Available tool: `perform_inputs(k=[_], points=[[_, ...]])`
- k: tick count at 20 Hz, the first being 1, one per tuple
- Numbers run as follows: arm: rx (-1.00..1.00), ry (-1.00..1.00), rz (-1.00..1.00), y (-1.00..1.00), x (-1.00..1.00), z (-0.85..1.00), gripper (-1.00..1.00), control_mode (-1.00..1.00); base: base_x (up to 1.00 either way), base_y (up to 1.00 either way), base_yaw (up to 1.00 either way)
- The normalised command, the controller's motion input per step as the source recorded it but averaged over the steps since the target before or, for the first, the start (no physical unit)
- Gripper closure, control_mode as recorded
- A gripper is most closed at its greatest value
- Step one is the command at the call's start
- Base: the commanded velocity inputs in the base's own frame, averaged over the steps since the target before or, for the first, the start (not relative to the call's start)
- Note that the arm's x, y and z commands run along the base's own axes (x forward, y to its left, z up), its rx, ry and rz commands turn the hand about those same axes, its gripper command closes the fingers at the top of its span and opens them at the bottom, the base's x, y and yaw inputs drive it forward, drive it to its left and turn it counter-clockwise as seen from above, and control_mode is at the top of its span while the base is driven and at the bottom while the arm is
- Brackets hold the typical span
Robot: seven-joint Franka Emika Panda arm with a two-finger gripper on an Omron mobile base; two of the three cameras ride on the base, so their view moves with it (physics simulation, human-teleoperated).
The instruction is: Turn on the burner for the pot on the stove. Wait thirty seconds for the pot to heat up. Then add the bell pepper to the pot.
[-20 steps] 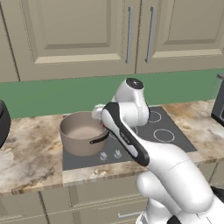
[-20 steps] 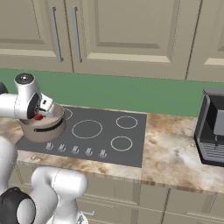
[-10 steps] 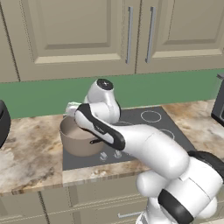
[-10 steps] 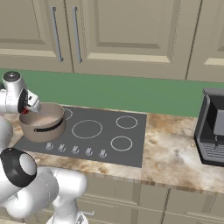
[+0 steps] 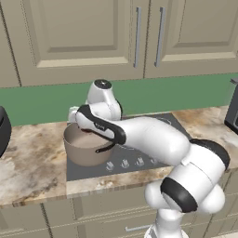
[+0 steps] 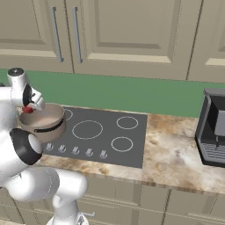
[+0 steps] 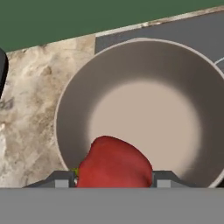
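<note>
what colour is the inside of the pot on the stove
The pot is a plain taupe-brown inside, paler beige across the bottom; the hand view shows it best.

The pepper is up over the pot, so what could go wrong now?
1. The pepper sits between the tool's fingers over the near wall of the pot, not its middle. Let go here, it might clip the rim and bounce onto the counter.
2. The tool hangs close above the pot, so a careless pull away could knock the pot along the stove.
</note>
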Motion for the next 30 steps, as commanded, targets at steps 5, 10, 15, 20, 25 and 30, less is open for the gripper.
perform_inputs(k=[5,10,15,20,25,30], points=[[-0.12,0.11,0.0,0.0,0.53,-0.33,1.0,-1.0,0.0,0.0,0.0],[-0.04,0.07,0.01,0.04,0.57,-0.33,1.0,-1.0,0.0,0.0,0.0],[0.0,0.01,0.01,0.23,0.55,-0.29,1.0,-1.0,0.0,0.0,0.0],[0.04,0.0,0.02,0.23,0.21,-0.64,1.0,-1.0,0.0,0.0,0.0],[0.02,0.0,0.01,0.01,0.0,-0.16,1.0,-1.0,0.0,0.0,0.0],[0.0,-0.02,0.0,0.0,0.07,-0.03,1.0,-1.0,0.0,0.0,0.0]])
